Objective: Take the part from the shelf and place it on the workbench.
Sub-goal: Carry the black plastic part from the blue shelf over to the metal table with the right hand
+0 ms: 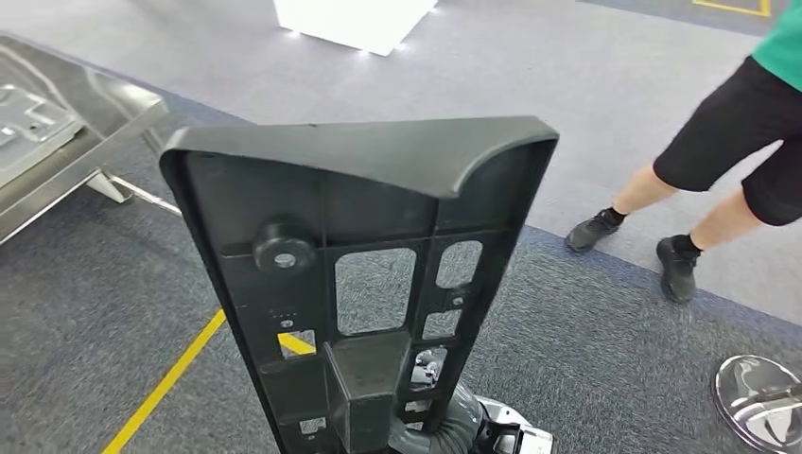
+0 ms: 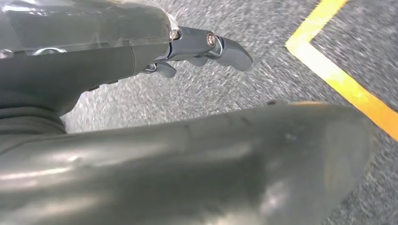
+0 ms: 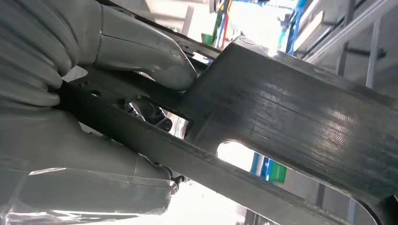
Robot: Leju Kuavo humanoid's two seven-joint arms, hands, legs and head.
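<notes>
Black plastic part (image 1: pixel 364 284), a ribbed panel with cut-out windows and a curved flange along its upper end, is standing upright closest to the head camera and is being carried above the floor (image 1: pixel 586 331). Its lower end is sitting in the right hand (image 3: pixel 94 108), whose thick grey thumb (image 3: pixel 145 51) is pressing on one face of the panel while the darker fingers are wrapping the opposite face; the ribbed grey wrist cover of this hand is showing just beneath the part in the head view. Through one of the part's windows a strip of yellow floor tape (image 1: pixel 170 378) is showing on the grey carpet.

Left hand (image 2: pixel 202 49) is hanging above the carpet beside a yellow corner marking (image 2: pixel 338 75); its fingers (image 2: pixel 230 51) are stretched out and are holding nothing.

At the far left of the floor, the corner of a metal rack (image 1: pixel 85 161) is carrying a pressed sheet-metal panel (image 1: pixel 28 118). At the far right, a person (image 1: pixel 728 142) in black shorts and dark shoes is stepping across the carpet. A shiny metal base (image 1: pixel 761 402) is resting on the floor near the lower right corner, and a bright white block (image 1: pixel 355 21) is standing on the floor well beyond the part.
</notes>
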